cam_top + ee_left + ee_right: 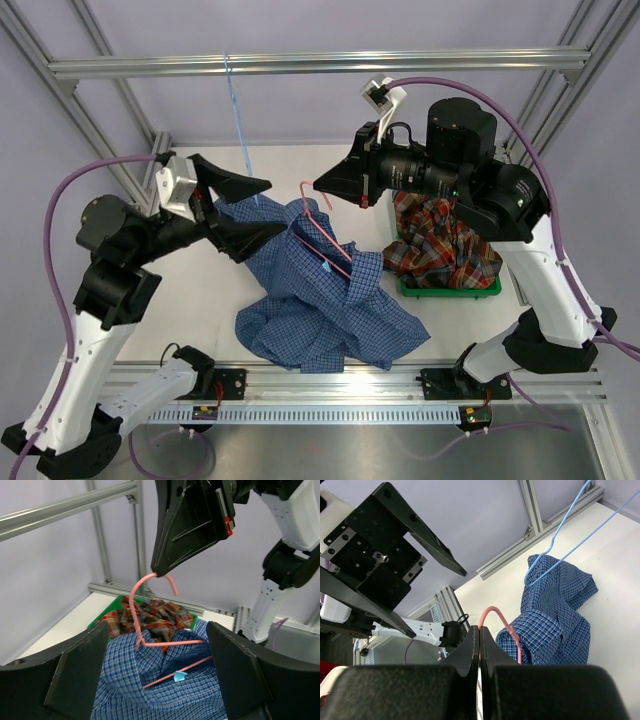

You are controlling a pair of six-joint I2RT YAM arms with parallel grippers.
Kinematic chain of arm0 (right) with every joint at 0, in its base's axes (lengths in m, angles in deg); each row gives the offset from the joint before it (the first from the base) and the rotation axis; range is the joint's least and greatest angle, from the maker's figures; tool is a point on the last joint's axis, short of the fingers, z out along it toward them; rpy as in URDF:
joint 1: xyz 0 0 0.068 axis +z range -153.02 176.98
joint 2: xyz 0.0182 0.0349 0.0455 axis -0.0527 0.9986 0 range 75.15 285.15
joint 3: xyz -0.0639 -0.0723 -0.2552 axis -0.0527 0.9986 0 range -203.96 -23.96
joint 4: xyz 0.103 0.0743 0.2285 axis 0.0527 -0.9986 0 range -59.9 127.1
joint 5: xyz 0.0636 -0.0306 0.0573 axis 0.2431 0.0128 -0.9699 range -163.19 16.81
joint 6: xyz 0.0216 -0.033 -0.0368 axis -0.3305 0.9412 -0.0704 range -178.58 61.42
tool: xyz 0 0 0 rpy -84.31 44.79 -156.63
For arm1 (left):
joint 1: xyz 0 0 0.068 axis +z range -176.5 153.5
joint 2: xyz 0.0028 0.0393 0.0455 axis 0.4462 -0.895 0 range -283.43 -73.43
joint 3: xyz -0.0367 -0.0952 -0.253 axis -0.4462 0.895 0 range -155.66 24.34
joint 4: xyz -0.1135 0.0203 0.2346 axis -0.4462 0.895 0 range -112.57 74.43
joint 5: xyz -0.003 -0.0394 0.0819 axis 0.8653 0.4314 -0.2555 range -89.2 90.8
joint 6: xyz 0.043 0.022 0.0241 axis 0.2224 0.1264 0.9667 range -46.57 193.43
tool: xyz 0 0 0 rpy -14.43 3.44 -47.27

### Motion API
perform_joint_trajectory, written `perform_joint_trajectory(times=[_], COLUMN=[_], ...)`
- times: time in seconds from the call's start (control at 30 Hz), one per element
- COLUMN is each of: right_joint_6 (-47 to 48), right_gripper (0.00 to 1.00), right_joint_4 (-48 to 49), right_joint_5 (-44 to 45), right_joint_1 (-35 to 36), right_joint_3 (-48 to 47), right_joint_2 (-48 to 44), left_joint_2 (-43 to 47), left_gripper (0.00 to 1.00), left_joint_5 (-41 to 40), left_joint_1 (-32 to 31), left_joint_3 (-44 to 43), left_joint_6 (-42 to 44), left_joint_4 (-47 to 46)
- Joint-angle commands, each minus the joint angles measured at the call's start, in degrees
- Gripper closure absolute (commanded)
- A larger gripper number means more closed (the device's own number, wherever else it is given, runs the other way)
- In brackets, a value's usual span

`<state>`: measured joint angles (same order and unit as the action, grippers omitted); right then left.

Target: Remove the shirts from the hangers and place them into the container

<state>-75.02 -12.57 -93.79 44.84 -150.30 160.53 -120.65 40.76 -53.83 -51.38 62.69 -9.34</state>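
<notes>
The blue check shirt lies bunched on the table, its collar end lifted on the pink hanger. My right gripper is shut on the hook of the pink hanger and holds it above the table. My left gripper stands open at the shirt's left shoulder. In the left wrist view the blue shirt and hanger wire lie between its fingers. The plaid shirt is heaped in the green container.
A light blue hanger hangs from the overhead aluminium bar, and its lower end reaches the far edge of the blue shirt. Frame posts stand at the back corners. The container sits under my right arm.
</notes>
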Motion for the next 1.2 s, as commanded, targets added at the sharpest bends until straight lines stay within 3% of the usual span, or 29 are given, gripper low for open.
perform_joint_trajectory(times=[0.0, 0.4, 0.93, 1.17], right_joint_6=[-1.4, -2.9, -4.6, -4.6], right_gripper=[1.00, 1.00, 1.00, 1.00], right_joint_4=[1.6, 1.6, 1.5, 1.8], right_joint_5=[-1.4, -4.9, -9.0, -9.0], right_joint_1=[-0.7, -0.8, -0.8, -0.8], right_joint_3=[-2.1, -6.3, -6.5, -7.0], right_joint_2=[-1.5, -1.2, -1.6, -1.5], left_joint_2=[-4.2, -7.0, -12.5, -14.4], left_gripper=[0.19, 0.22, 0.23, 0.28], left_joint_5=[7.8, 10.2, 10.5, 10.9], left_joint_1=[-0.3, -0.3, -0.3, -0.6], left_joint_3=[-1.9, -2.1, -6.3, -7.3], left_joint_6=[-2.9, -0.9, -4.9, -5.6], left_joint_4=[-4.5, -5.5, -10.6, -10.7])
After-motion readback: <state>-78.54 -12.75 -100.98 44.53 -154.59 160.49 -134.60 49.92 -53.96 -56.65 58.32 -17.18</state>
